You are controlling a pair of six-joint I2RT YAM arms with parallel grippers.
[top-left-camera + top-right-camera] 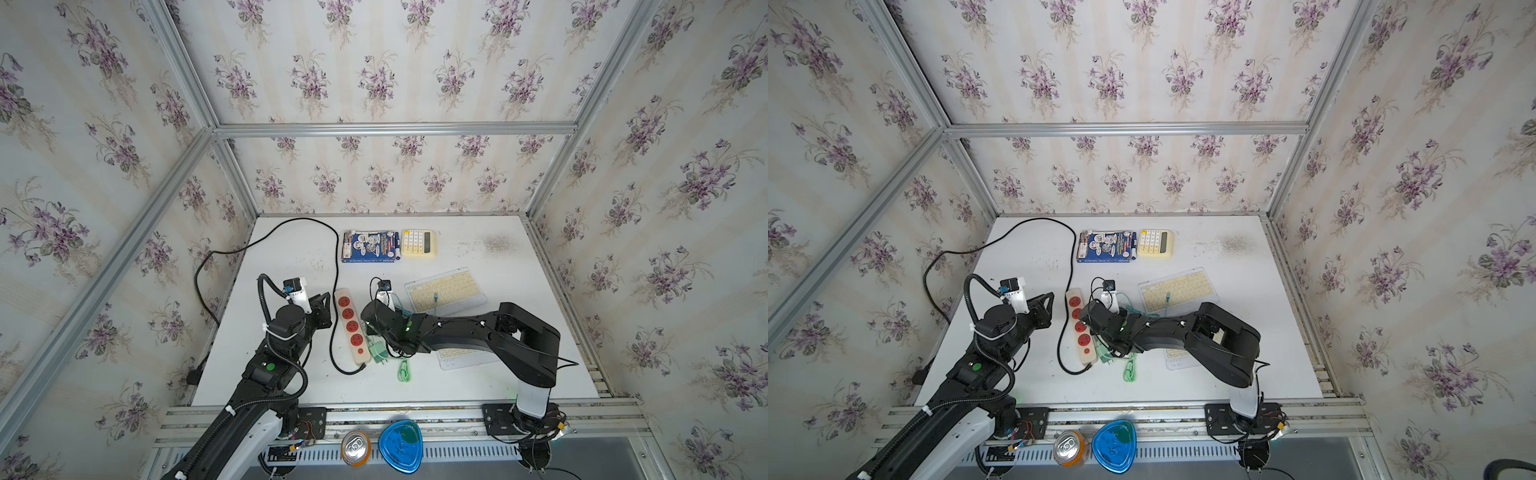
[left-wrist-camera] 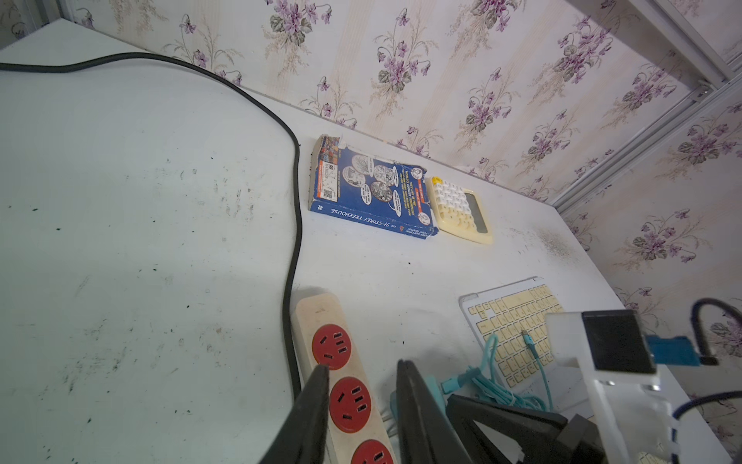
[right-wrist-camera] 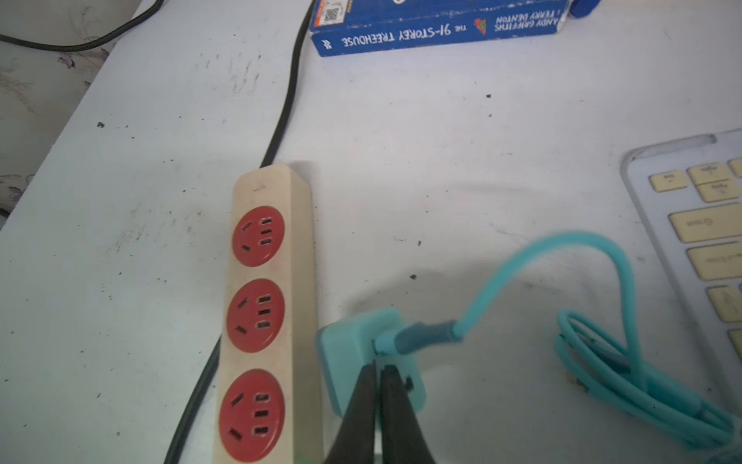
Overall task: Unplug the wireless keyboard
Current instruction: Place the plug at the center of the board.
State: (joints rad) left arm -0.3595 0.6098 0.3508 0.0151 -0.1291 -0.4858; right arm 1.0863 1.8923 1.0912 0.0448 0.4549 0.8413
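from where i sit, this job looks not yet done. the teal charger (image 3: 353, 349) is held in the right claw just beside the power strip (image 1: 351, 332), not in it, and in both top views all four red sockets show empty. the teal cable (image 3: 582, 234) runs from the charger in a loose tangle toward the keyboard (image 1: 455, 289), which lies flat to the right of the strip, near the middle of the worktop. the cable's small plug (image 2: 526, 337) rests on top of the keys, not in any port that i can see. so i judge the keyboard free at both ends.

the right claw (image 3: 379, 367) is closed, its tips pressed together at the charger's edge where the cable enters. it grips the charger at its cable end. the left claw (image 2: 361, 365) stands partly open and empty beside the strip's far end. whether it touches the strip i cannot tell.

what is left, as i read it: plug the charger into the strip without snagging the cable.
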